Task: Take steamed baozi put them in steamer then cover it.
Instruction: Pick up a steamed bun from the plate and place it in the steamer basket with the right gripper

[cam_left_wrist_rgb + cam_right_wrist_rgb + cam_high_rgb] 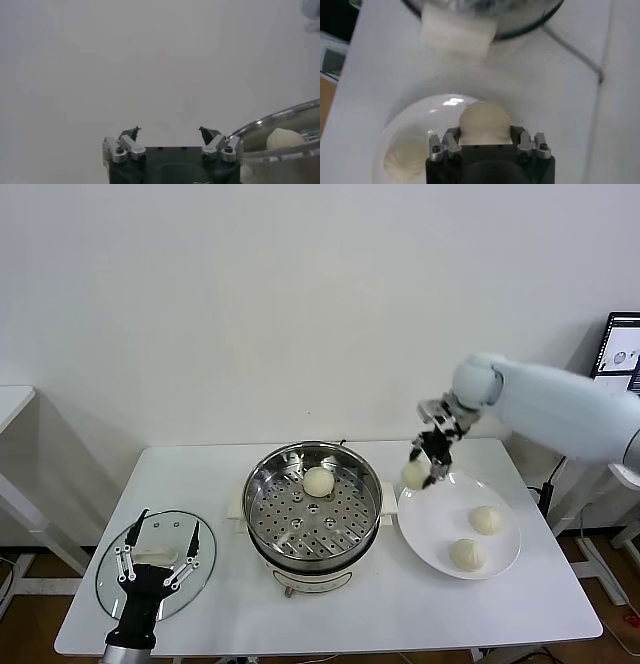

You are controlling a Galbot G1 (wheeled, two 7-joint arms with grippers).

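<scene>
meanwhile right gripper [424,471] clamping a baozi [414,474] above plate [430,536], left gripper [158,556] spread wide (over cover [110,579])

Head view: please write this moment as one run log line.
right gripper: shut on bun, above plate rim | steamer: one bun inside | plate: two buns | left gripper: open over lid
</scene>
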